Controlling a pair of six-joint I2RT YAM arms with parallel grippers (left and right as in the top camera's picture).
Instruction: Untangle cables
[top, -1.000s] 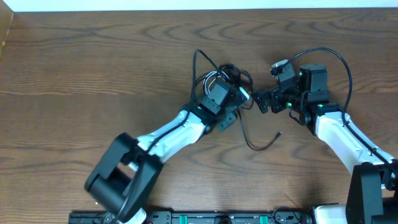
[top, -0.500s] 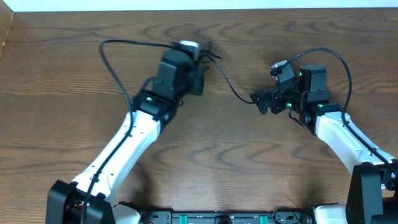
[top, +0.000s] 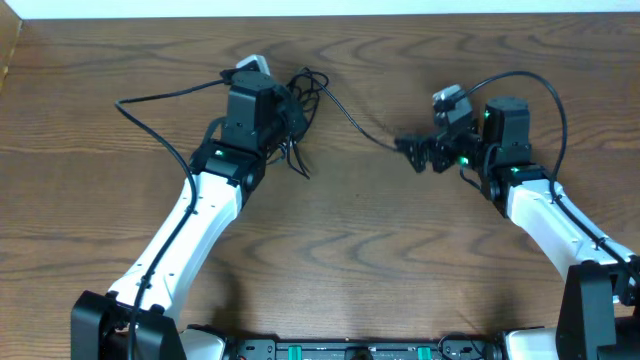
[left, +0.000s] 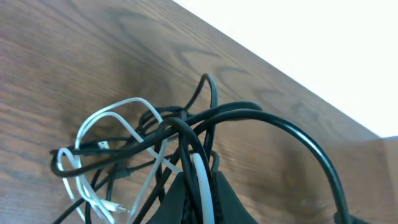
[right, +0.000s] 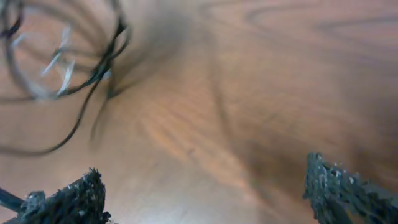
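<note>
The cables (top: 302, 95) form a tangled bundle of black cords and one white cord at the table's far middle-left. My left gripper (top: 291, 117) is shut on the bundle. In the left wrist view its jaws (left: 198, 179) pinch a white strand and black strands, and the loops (left: 134, 146) hang beyond them over the wood. One black strand (top: 355, 125) runs right from the bundle as far as my right gripper (top: 411, 152). That gripper (right: 205, 193) is open with only bare wood between its fingers. The bundle (right: 59, 59) appears blurred at upper left in its view.
Thicker black wires belonging to the arms arc over the table: one to the left of the left arm (top: 160, 100), one above the right arm (top: 535, 85). The table's far edge (top: 320, 14) lies just behind the bundle.
My left arm has swung from the table's middle to its far middle-left, carrying the bundle. A black strand now stretches towards the right gripper, which has risen slightly.
</note>
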